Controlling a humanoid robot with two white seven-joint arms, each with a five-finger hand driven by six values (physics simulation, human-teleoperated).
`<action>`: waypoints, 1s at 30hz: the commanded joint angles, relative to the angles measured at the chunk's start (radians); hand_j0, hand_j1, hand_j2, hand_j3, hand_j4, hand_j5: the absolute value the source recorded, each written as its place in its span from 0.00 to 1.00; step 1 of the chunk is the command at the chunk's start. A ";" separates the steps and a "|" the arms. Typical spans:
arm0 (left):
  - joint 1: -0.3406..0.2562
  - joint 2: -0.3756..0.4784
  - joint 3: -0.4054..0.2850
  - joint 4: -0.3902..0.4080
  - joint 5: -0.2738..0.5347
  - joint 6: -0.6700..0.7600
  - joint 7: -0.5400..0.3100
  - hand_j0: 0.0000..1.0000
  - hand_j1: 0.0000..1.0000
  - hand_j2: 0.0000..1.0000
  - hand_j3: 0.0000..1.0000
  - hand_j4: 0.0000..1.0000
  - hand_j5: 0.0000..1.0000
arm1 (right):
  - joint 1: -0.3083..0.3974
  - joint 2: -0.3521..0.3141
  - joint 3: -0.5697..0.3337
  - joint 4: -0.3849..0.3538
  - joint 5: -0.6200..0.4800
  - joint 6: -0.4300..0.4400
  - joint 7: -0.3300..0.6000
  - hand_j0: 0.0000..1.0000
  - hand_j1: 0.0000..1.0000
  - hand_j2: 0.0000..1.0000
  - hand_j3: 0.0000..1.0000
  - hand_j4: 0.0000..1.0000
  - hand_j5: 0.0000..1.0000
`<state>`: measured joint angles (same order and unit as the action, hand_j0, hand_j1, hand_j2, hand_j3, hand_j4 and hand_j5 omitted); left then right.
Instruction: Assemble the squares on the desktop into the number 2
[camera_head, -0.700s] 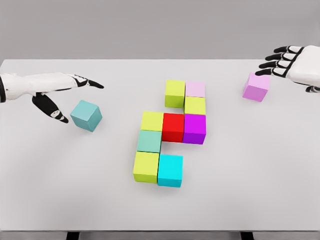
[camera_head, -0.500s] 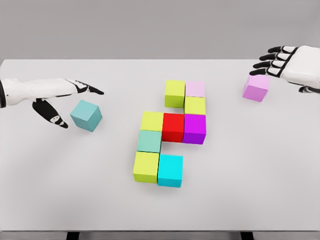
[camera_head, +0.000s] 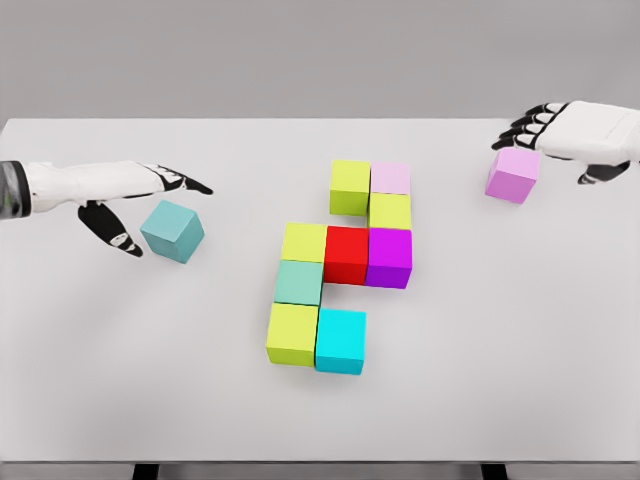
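Reach step: left hand (camera_head: 120, 195), fingers wide, beside teal block (camera_head: 172, 230); right hand (camera_head: 565, 135) fingers loosely curled, empty, over pink block (camera_head: 513, 174); next needs grips, then carry to 2 (camera_head: 340, 265).

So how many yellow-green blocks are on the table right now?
4. One at the cluster's top left, one below the pale pink block, one left of the red block, one at the bottom left. None appear hidden.

Bright, even, diffuse simulator lighting from above, no glare, flat pale grey tabletop (camera_head: 500, 330) evenly lit, only faint soft shadows beneath the coloured cubes, slightly soft smeared edges throughout, no visible edge distortion, plain grey backdrop.
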<state>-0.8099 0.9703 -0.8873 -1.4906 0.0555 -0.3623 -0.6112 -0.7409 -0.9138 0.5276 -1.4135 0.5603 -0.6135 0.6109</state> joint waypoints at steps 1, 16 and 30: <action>0.000 -0.004 -0.001 0.042 0.001 0.000 0.000 1.00 1.00 1.00 1.00 1.00 1.00 | 0.000 0.026 0.014 0.050 0.026 0.003 0.000 1.00 1.00 1.00 1.00 1.00 1.00; 0.008 -0.104 -0.009 0.177 -0.003 -0.012 0.000 1.00 1.00 1.00 1.00 1.00 1.00 | -0.075 0.142 0.054 0.218 0.090 0.003 0.000 1.00 1.00 1.00 1.00 1.00 1.00; 0.025 -0.108 -0.010 0.216 -0.005 -0.014 0.000 1.00 1.00 1.00 1.00 1.00 1.00 | -0.114 0.210 0.052 0.288 0.262 0.003 0.000 1.00 1.00 1.00 1.00 1.00 1.00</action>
<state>-0.7854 0.8638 -0.8971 -1.2884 0.0461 -0.3770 -0.6112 -0.8559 -0.7103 0.5812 -1.1297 0.8069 -0.6132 0.6113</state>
